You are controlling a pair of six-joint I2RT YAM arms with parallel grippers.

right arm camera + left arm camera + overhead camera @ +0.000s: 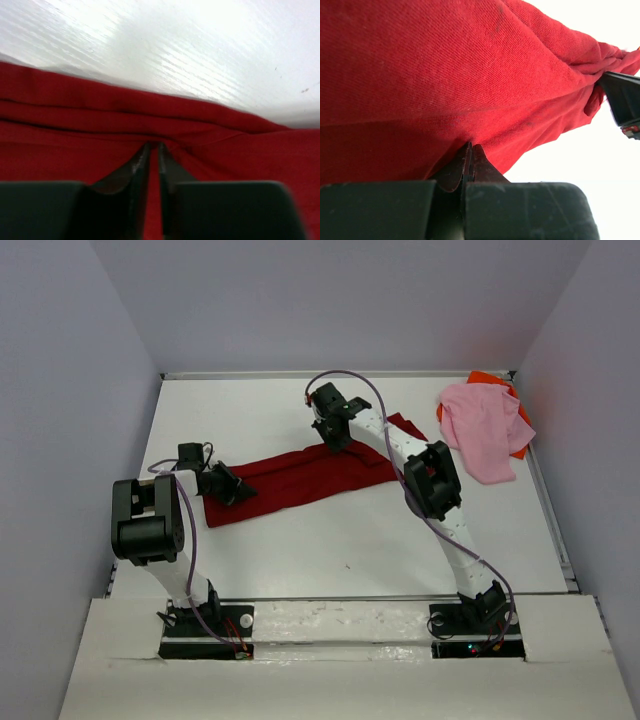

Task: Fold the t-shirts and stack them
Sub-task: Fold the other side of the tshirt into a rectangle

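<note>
one dark red shirt stretched across mid-table, an arm at each end

the dark red shirt lies as a long, bunched band on the white table. it slants from the near left up toward the far right, and its far-right tip ends short of the other shirts.

the left gripper sits at the band's near-left end. in its wrist view the fingers are pressed together, with a fold of red cloth caught at their tips and the rest rising from there.

the right gripper sits on the band's far long edge, right of centre. its fingers stand a narrow slit apart, tips down at a crease of the cloth, and red shows through the slit. i cannot tell whether any cloth is pinched there.

the light pink shirt is a loose heap near the far right corner, close to the table's right edge. it lies on top of the bright orange shirt, which peeks out only at the heap's far, right and left sides.

pale walls close the table on the left, far and right sides, and thin rims run along the far and right edges. bare white surface shows between the red band and the arm bases, and across the far left corner. a narrower bare strip separates the band's right tip from the pink heap.
</note>
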